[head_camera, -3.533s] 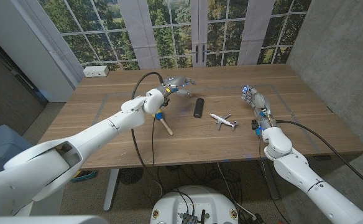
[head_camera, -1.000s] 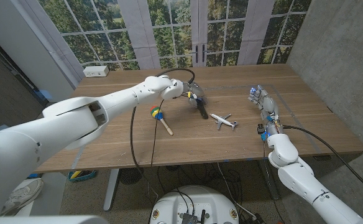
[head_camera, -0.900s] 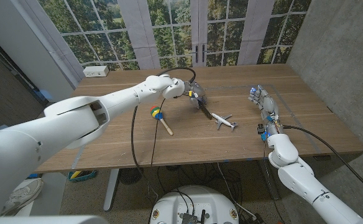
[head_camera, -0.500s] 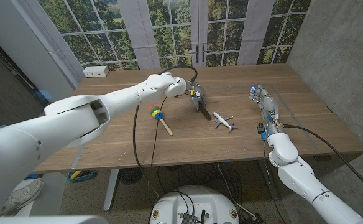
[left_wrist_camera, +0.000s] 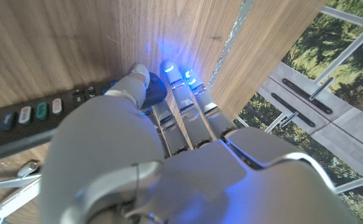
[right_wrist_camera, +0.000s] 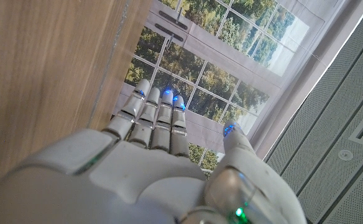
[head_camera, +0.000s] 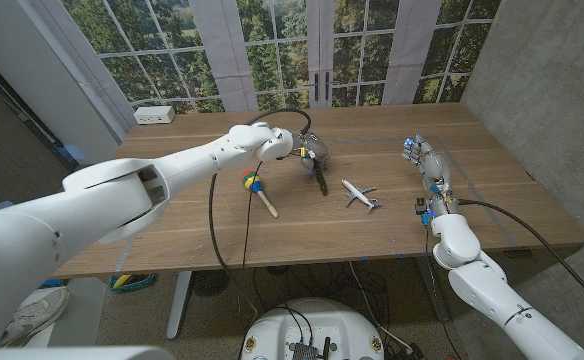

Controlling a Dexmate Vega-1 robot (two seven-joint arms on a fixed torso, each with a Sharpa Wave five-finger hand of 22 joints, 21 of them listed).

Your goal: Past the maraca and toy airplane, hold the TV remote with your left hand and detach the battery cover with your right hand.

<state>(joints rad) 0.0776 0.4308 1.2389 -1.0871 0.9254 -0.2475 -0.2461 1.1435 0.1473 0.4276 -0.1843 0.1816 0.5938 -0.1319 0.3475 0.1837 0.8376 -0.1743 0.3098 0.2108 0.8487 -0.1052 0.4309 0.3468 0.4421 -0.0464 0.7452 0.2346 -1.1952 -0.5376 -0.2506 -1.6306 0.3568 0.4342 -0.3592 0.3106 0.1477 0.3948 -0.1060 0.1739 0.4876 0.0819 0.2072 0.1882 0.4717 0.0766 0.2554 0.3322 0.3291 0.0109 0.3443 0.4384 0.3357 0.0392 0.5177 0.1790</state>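
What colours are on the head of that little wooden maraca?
Yellow, green, blue and red bands on the wooden-handled maraca, seen best in the head view.

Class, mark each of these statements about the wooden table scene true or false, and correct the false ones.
1. The left hand is on the black TV remote. True.
2. The right hand holds the white toy airplane. False: it holds nothing, and the airplane lies apart from it on the table.
3. The colourful wooden-handled maraca lies on the wooden table. True.
4. The white power strip lies beside the airplane. False: it sits at the far left corner.
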